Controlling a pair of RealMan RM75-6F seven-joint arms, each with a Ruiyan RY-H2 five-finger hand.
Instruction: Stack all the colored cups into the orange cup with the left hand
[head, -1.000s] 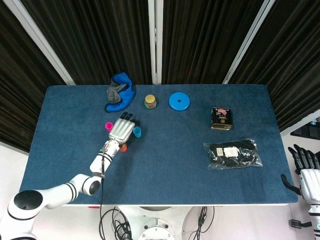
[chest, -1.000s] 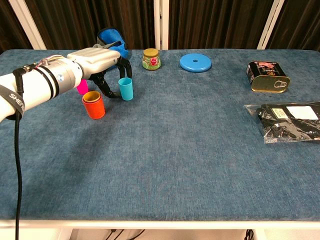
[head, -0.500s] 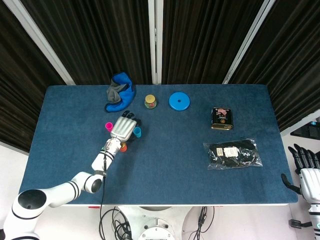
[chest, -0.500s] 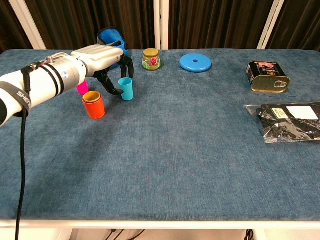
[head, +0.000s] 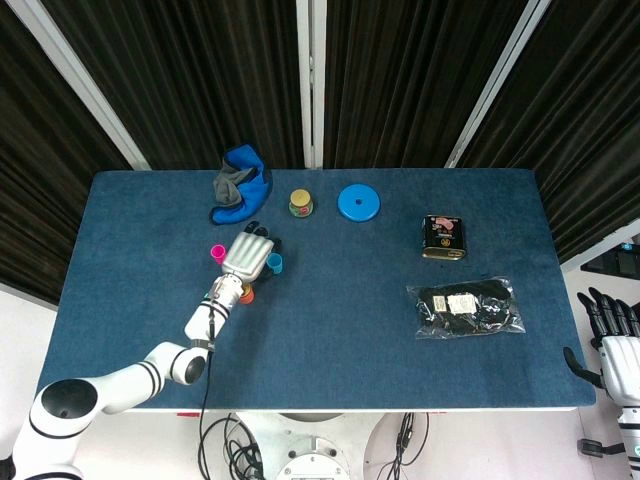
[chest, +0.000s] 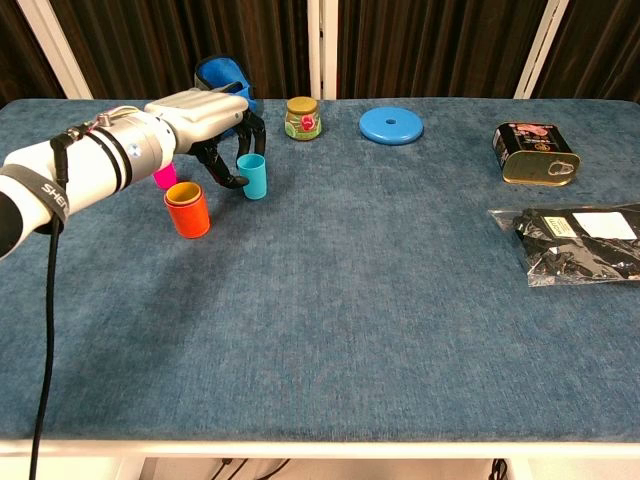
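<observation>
Cups stood in a loose cluster near the far left part of the table (chest: 330, 300): the orange cup (chest: 187, 208) upright and mouth-up nearest the robot, the teal cup (chest: 252, 176) just beyond and to its right, and the pink cup (chest: 165, 175) mostly hidden behind the left forearm. The left hand (chest: 215, 125) hung over the teal cup with its dark fingers (chest: 222, 170) curled down around the cup's left side, a placement that suited taking that cup next, since it stood closest to the orange target. Whether the fingers had already closed on the cup or only bracketed it could not be told from either view. The orange cup already held a yellow cup, so I judged the stacking already begun. The right hand (head: 612, 340) rested off the table's right edge, fingers apart and holding nothing, fittingly idle for a left-hand task. Further back lay a blue cloth (head: 240, 185), a small jar (chest: 302, 117), a blue disc (chest: 391, 125), a tin (chest: 535, 153) and a black packet (chest: 580, 240), well apart from the cups.
</observation>
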